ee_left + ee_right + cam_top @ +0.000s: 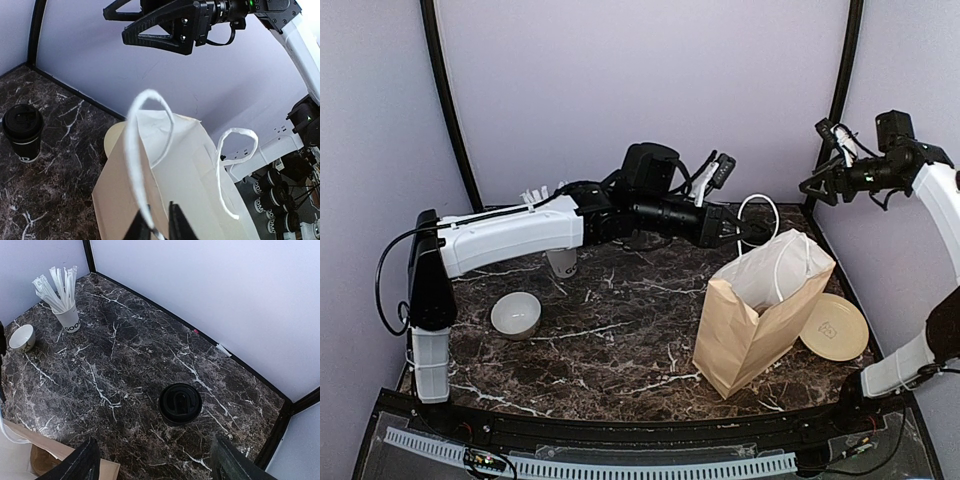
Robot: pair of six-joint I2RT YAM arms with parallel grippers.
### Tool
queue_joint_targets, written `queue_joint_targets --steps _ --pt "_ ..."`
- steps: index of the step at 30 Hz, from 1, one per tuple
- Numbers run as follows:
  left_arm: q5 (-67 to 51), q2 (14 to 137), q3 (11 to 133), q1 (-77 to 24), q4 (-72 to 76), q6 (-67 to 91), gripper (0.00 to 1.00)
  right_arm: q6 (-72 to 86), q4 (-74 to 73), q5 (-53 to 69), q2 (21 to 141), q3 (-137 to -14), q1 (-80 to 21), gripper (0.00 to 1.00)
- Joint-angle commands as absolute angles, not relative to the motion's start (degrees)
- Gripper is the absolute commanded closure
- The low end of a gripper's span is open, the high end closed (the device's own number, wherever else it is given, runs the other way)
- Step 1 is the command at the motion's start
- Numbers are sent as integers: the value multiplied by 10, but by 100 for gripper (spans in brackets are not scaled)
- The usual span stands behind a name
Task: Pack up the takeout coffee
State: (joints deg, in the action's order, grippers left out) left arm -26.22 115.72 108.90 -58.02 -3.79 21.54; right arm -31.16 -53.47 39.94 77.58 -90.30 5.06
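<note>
Right claw high, jaws wide, takeout coffee well beneath (lid on)

The top external camera sits high behind the arm bases, looking down across the whole dark marble-patterned table. The left wrist camera looks past the left gripper, very near the tall brown paper bag just ahead of it, up toward the right gripper. The right wrist camera faces steeply down from well above. Both wrist views share the small black lidded paper cup.
</note>
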Motion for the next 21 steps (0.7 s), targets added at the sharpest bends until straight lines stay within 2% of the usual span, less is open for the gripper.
queue_joint_targets --steps 1,3,11,18,20,21 --pt "-295 1140 1131 -579 -84 180 97 -314 -514 393 789 -886 54 26" --pt "-283 1120 1131 -576 -115 156 100 -351 -531 409 796 -886 54 27" --pt "-261 1039 1129 -510 -326 105 100 -538 -659 419 872 -932 40 27" --pt "-229 994 1072 -461 -382 95 100 -442 -598 325 971 -981 -6 27" --pt "-223 988 1067 -452 -379 95 100 -447 -610 305 1006 -1015 -25 18" --pt "-221 988 1068 -445 -380 94 100 -448 -613 295 1024 -1033 -31 6"
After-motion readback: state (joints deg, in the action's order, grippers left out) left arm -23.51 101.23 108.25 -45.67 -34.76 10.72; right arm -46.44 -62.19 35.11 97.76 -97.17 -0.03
